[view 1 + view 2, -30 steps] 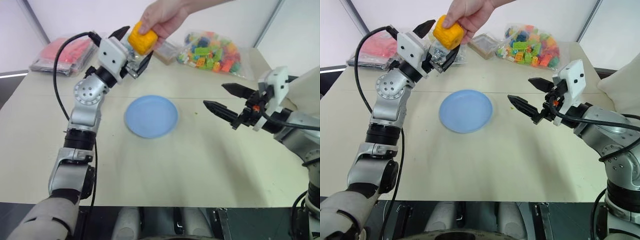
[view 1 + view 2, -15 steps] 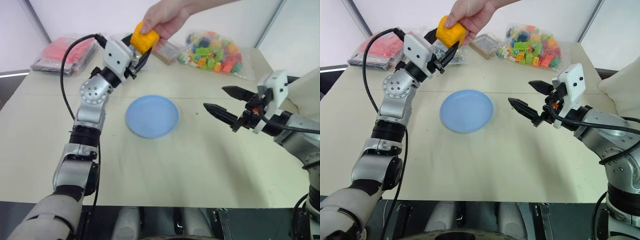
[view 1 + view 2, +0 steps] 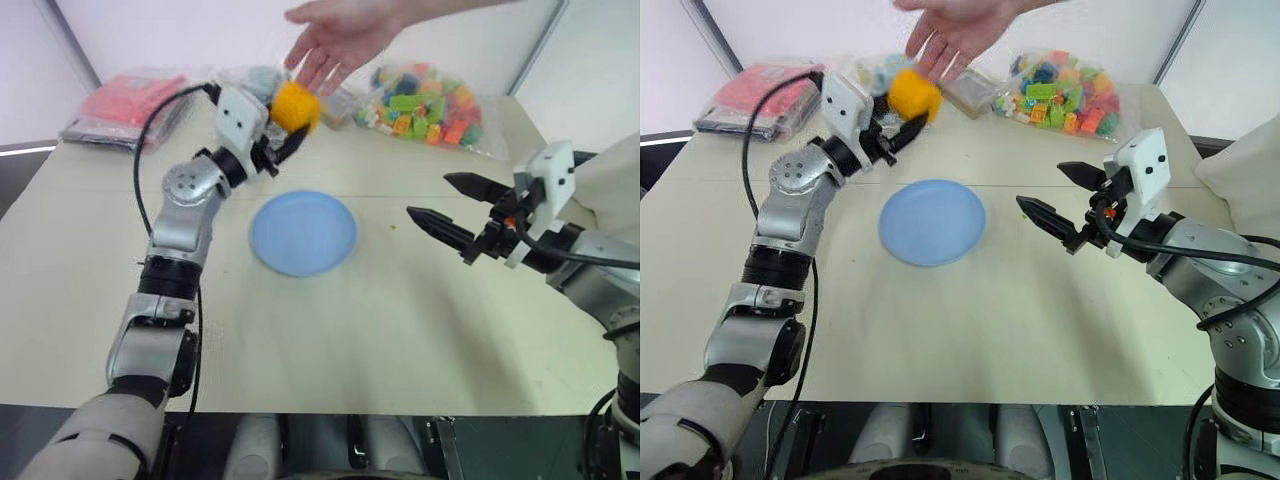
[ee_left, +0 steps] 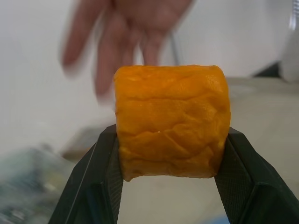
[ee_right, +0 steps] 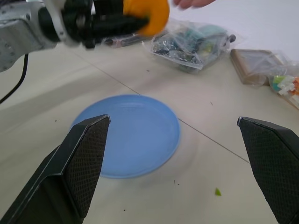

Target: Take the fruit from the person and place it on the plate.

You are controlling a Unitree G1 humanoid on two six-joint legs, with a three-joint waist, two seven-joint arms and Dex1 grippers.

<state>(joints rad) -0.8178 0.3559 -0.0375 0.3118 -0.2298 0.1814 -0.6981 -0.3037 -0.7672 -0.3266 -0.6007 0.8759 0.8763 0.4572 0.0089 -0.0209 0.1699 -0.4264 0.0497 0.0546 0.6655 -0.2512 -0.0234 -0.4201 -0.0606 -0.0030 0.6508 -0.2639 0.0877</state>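
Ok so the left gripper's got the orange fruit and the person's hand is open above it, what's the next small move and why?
Probably carry the fruit toward the robot and lower it over the light-blue plate. The left gripper is shut on the fruit, clamped on both sides, and the person's hand has let go and is apart from it. The plate lies bare on the table, below and nearer the robot. The right gripper is open, to the plate's right.

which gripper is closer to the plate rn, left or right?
Roughly even, left slightly nearer. The left gripper, shut on the fruit, sits just beyond the plate rim's far left. The right gripper, open, hovers off its right side.
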